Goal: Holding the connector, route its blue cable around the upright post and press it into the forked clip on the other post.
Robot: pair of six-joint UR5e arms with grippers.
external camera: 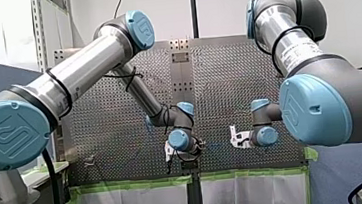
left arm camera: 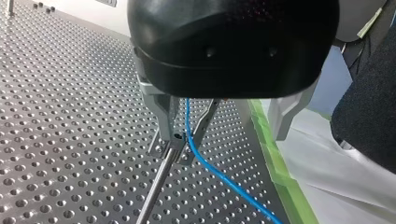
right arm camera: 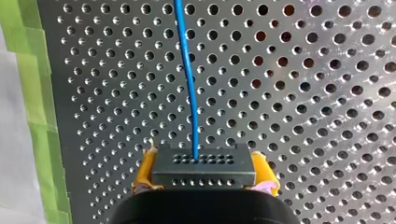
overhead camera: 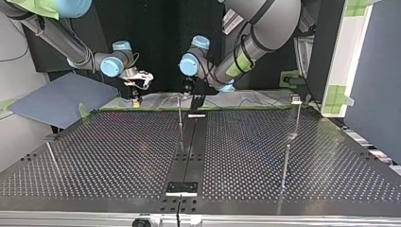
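Connector (right arm camera: 204,168) clamped tight betw. yellow pads of my R gripper (right arm camera: 204,173), upper left in top view. Blue cable (right arm camera: 191,84) runs straight ahead from it over perforated table (right arm camera: 303,116). My L gripper (left arm camera: 180,148) sits at post (left arm camera: 156,186) tip, cable alongside; open or closed, can't tell.

There are two robot arms (external camera: 89,60) (external camera: 288,41), two grippers (left arm camera: 173,153) (right arm camera: 204,181), one blue cable (right arm camera: 191,93), one connector (right arm camera: 204,163), one table (overhead camera: 118,151) and four thin posts (overhead camera: 179,111) (overhead camera: 298,118) (overhead camera: 285,163) (overhead camera: 51,156).
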